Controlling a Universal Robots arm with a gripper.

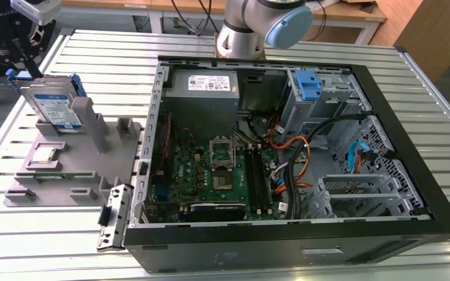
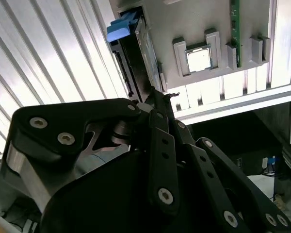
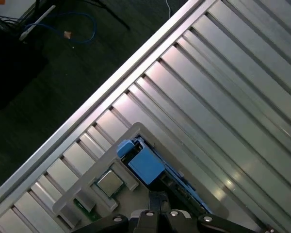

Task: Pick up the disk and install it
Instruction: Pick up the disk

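Observation:
The disk (image 1: 53, 104), a silver drive with a blue-and-white label and blue rails, stands on edge in a slot of the grey fixture (image 1: 68, 161) at the exterior view's left. My gripper (image 1: 18, 69) hangs right over the disk's upper far corner, at its blue rail. In the second wrist view the disk (image 2: 136, 48) is seen edge-on, running up to my gripper (image 2: 155, 93). In the first wrist view its blue rail (image 3: 144, 162) lies just beyond my gripper (image 3: 157, 196). The open computer case (image 1: 287, 152) lies beside the fixture, with a drive cage and blue latch (image 1: 309, 88) at its far side.
The fixture also holds a processor chip (image 1: 44, 154) and a memory stick. A grey power-supply box (image 1: 203, 86) sits inside the case, with the motherboard (image 1: 217, 170) and loose cables. A side bracket (image 1: 112, 216) lies by the case. The slatted table (image 1: 45, 246) ends close to the left of the fixture.

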